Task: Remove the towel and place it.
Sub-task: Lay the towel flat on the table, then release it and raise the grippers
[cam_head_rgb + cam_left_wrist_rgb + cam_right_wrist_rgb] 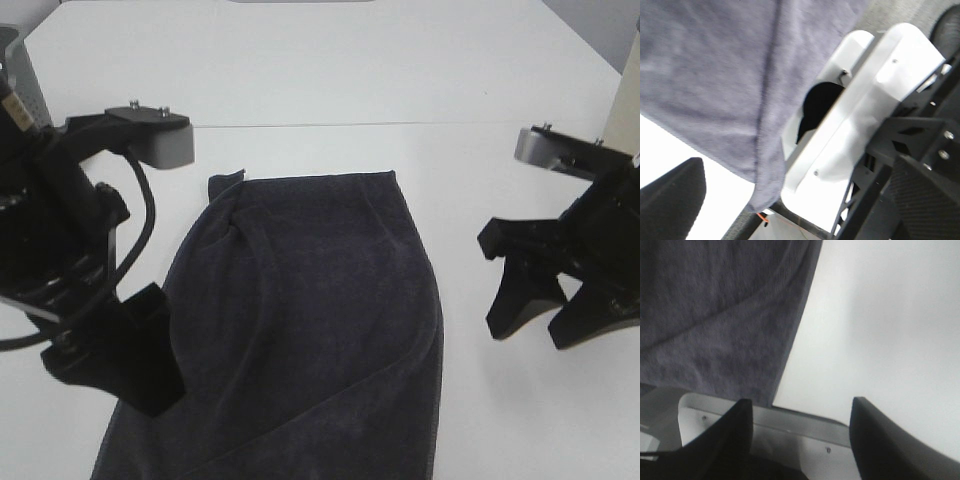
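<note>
The dark towel (310, 330) lies spread on the white table (350, 80). The left gripper (140, 365) overlaps its left edge. The right gripper (530, 320), fingers spread, sits apart on the right.

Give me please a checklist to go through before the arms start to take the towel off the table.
1. The towel lies spread on the table: ok, only its far left corner is folded.
2. The right gripper is open and empty: ok.
3. The right gripper is at the towel's edge: not ok; it hangs over bare table, apart from the cloth.
4. The left gripper is open: ok, fingers apart in its wrist view, no cloth clamped.
5. The left gripper is at the towel's left edge: ok in the high view; whether it touches the cloth, cannot tell.
</note>
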`<state>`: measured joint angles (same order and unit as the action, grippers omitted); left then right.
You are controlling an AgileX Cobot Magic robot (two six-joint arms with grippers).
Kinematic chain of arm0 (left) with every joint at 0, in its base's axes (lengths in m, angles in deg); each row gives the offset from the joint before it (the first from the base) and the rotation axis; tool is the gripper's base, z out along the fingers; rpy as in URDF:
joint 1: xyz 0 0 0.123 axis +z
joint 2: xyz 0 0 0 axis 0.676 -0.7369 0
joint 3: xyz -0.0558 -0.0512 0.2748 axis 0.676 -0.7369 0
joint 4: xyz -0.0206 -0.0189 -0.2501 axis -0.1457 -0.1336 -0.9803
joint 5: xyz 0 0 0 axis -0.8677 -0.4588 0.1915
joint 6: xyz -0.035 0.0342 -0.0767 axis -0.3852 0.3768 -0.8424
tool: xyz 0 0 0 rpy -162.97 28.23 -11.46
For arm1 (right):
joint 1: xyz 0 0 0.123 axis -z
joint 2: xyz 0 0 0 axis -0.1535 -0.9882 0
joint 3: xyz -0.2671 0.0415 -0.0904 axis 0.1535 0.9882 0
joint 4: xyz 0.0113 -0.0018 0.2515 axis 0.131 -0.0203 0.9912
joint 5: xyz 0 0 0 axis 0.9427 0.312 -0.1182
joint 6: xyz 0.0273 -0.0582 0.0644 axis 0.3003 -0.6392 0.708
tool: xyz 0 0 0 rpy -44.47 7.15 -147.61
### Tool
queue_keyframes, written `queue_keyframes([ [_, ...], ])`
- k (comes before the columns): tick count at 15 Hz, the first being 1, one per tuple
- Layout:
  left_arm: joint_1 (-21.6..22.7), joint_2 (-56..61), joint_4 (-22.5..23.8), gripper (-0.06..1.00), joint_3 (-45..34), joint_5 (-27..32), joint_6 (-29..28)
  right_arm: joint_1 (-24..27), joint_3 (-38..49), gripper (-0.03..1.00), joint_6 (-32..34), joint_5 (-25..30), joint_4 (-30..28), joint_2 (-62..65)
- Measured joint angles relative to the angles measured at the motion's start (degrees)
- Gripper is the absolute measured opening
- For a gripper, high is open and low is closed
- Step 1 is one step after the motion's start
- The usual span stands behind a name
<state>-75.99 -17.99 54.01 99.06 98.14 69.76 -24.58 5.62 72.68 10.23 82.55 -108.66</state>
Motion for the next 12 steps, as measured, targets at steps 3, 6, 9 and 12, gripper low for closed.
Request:
queue_keyframes([
  [3, 7.56, -0.29, 1.66, 0.93, 2.46, -0.63, -2.69, 6.93, -4.01, 0.56, -6.99, -1.26, 5.16, 0.00],
  [6, 18.39, -2.58, 1.49, 0.94, 2.58, -1.78, -2.41, 13.92, -6.82, 0.56, -16.84, -1.32, 14.21, 0.00],
  [9, 22.52, -5.39, 1.49, 0.94, 3.72, -2.35, -1.43, 14.73, -7.85, 0.56, -18.62, -1.32, 15.24, 0.00],
  [12, 25.44, -12.15, 1.32, 0.94, 9.17, -3.09, 0.29, 14.73, -11.23, 0.56, -20.91, 0.00, 15.58, -3.50],
])
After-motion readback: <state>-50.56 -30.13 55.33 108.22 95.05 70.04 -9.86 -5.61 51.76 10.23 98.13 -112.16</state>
